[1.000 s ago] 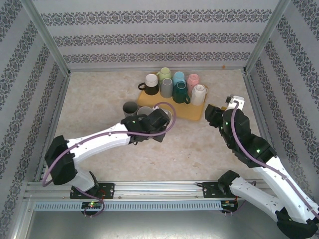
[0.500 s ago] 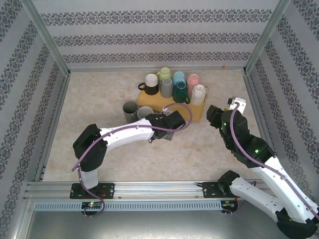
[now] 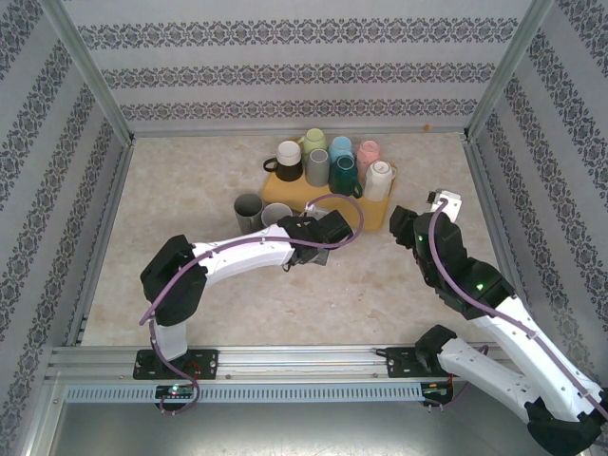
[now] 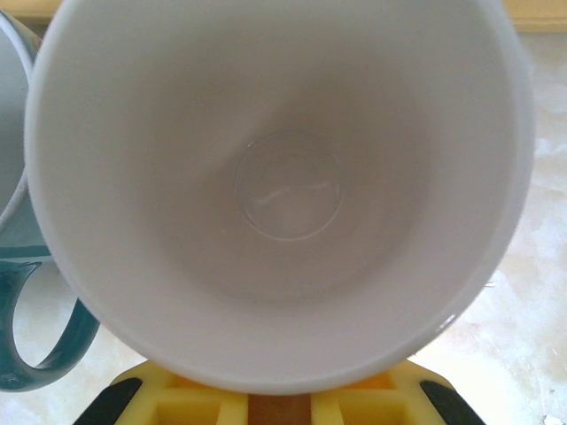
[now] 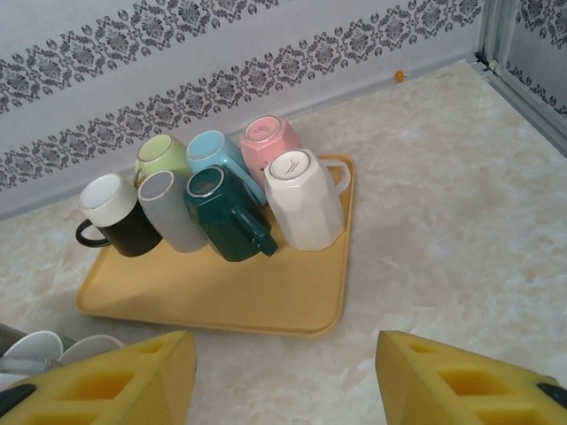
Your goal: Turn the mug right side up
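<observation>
The left gripper [image 4: 275, 403] is clamped on a white mug [image 4: 283, 186]. Its yellow foam fingers [image 4: 177, 403] pinch the mug's wall at the near rim. In the left wrist view the mug's mouth faces the camera, so the round bottom is visible deep inside. A teal handle [image 4: 35, 341] belonging to a neighbouring mug sits just beside it at lower left.

From above, the left gripper [image 3: 328, 233] hangs at the front edge of a yellow tray [image 3: 366, 217], with the held mug tucked under it. An upright grey mug and an upright teal mug stand on the marble-patterned table [image 3: 180, 199], just to the left of the tray.

The right gripper [image 5: 283, 376] has its jaws apart with nothing between them. In the overhead view the right gripper [image 3: 404, 226] hovers off the tray's right corner, apart from it.

In the right wrist view the tray [image 5: 221, 297] carries seven mugs bunched at its far end, bases up:
- a black mug [image 5: 115, 221]
- a grey mug [image 5: 168, 212]
- a dark green mug [image 5: 226, 217]
- a faceted white mug [image 5: 301, 199]
- a pale green mug [image 5: 162, 158]
- a light blue mug [image 5: 211, 150]
- a pink mug [image 5: 268, 139]

Patterned wallpaper [image 3: 285, 76] lines the enclosure behind the table.
</observation>
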Available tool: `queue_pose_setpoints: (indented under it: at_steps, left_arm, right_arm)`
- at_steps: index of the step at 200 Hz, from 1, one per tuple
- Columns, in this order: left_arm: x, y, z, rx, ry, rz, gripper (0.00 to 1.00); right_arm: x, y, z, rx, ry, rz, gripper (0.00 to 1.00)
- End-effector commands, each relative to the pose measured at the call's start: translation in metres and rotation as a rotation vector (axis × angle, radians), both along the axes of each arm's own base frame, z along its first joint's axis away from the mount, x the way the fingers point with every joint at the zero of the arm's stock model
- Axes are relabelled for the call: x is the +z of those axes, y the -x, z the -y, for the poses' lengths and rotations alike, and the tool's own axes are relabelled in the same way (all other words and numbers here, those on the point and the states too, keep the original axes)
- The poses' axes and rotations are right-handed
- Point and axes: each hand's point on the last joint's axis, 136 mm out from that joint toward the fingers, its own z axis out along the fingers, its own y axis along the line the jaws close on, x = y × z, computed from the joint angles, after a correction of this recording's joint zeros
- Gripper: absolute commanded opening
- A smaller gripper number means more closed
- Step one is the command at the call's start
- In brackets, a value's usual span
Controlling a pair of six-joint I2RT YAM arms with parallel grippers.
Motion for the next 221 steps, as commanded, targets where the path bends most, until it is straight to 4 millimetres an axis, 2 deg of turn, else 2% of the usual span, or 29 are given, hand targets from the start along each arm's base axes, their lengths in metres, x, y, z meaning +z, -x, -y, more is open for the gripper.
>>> queue_pose_setpoints:
  at_steps: [1, 75, 108, 136, 187, 221]
  left_arm:
    - [0.000, -0.013, -0.004, 0.054, -0.002, 0.049, 0.01]
    - [-0.014, -0.016, -0.008, 0.057, -0.014, 0.023, 0.02]
    - [-0.017, -0.017, -0.011, 0.068, -0.009, 0.015, 0.11]
    - [-0.018, -0.016, -0.010, 0.065, 0.002, 0.009, 0.25]
    - [-0.017, -0.012, -0.010, 0.059, 0.017, -0.004, 0.32]
    - [-0.001, -0.007, -0.011, 0.050, 0.061, 0.003, 0.40]
  right_arm:
    - [-0.005, 0.000, -0.005, 0.012, -0.026, -0.005, 0.57]
    - [-0.012, -0.001, -0.013, 0.042, -0.050, -0.025, 0.57]
    - [-0.013, -0.002, -0.016, 0.054, -0.052, -0.026, 0.58]
    - [-0.015, -0.003, -0.017, 0.058, -0.047, -0.031, 0.58]
    - [-0.014, -0.002, -0.019, 0.066, -0.057, -0.036, 0.59]
    - [-0.009, 0.000, -0.017, 0.064, -0.050, -0.026, 0.60]
